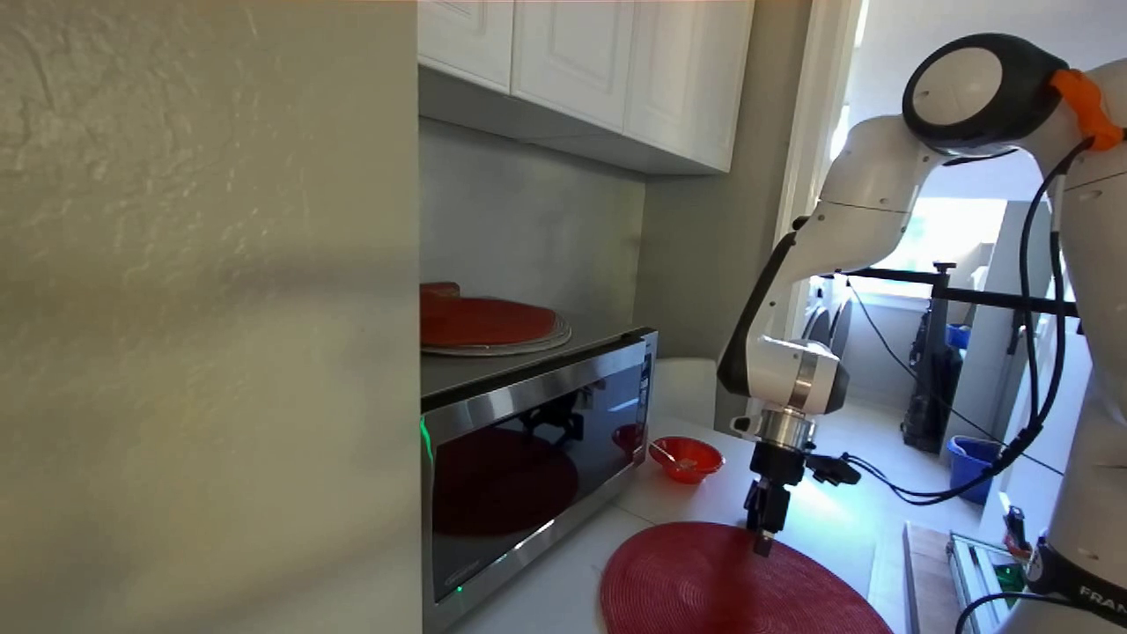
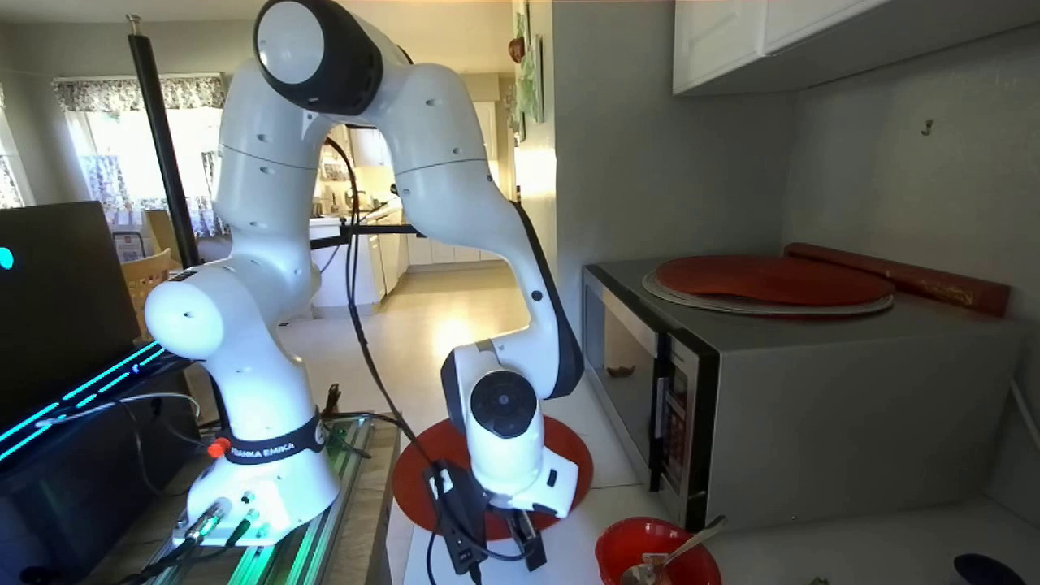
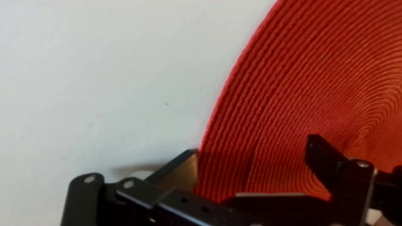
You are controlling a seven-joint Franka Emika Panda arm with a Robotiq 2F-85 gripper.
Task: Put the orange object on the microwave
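one round ribbed placemat [image 3: 292,103], parted hand [image 3: 252,147], metal-framed microwave [image 1: 539,458]

Placemat [image 3: 301,94] is red, patterned in fine concentric ribs. Microwave [image 1: 539,445] is silver and black. Bowl [image 1: 694,476] red, bench [image 3: 94,69] white.

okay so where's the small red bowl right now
In an exterior view, the small red bowl sits right of the microwave, on the white counter, beyond the round red mat.
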